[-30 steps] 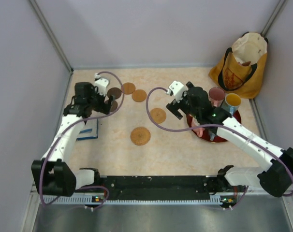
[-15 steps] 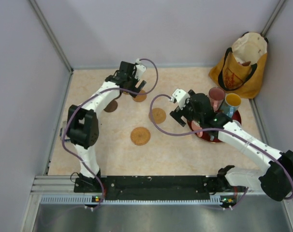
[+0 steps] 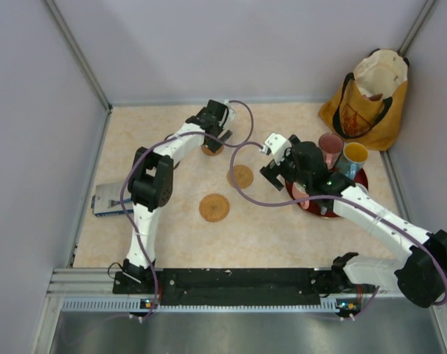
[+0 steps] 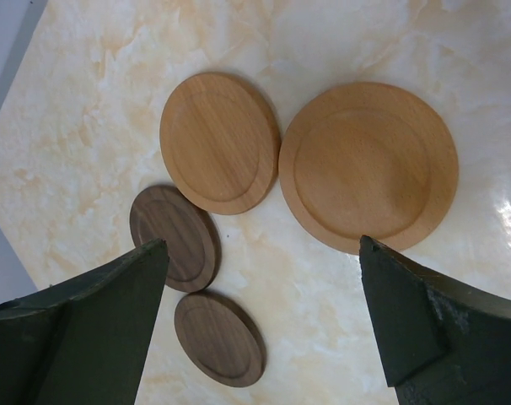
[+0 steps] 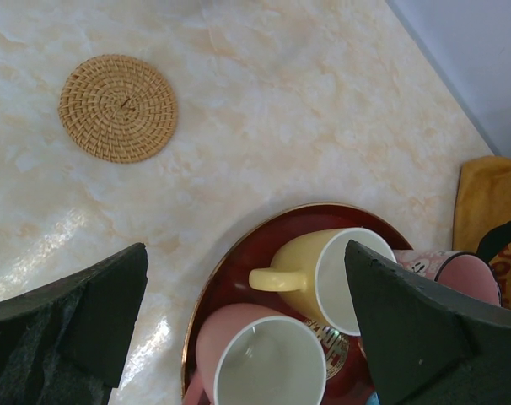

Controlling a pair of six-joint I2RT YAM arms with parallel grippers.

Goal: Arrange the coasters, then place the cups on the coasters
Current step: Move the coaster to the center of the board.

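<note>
left fingers (image 4: 78, 337) spread over wooden coasters (image 4: 220, 142) — right fingers (image 5: 411, 329) spread over cups (image 5: 310, 272).

Two light tan coasters (image 4: 220, 142) and two dark brown coasters (image 4: 173, 238); a straw-coloured woven coaster (image 5: 118, 107) (spiral weave). Pale yellow cup (image 5: 323, 274), pink cup (image 5: 222, 331), red tray (image 5: 239, 257), cream marbled table (image 5: 323, 101).

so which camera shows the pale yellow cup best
Right wrist view: the pale yellow cup stands upright on the red tray, handle clear. Top external: the right arm covers it. Left wrist: not in frame.
</note>
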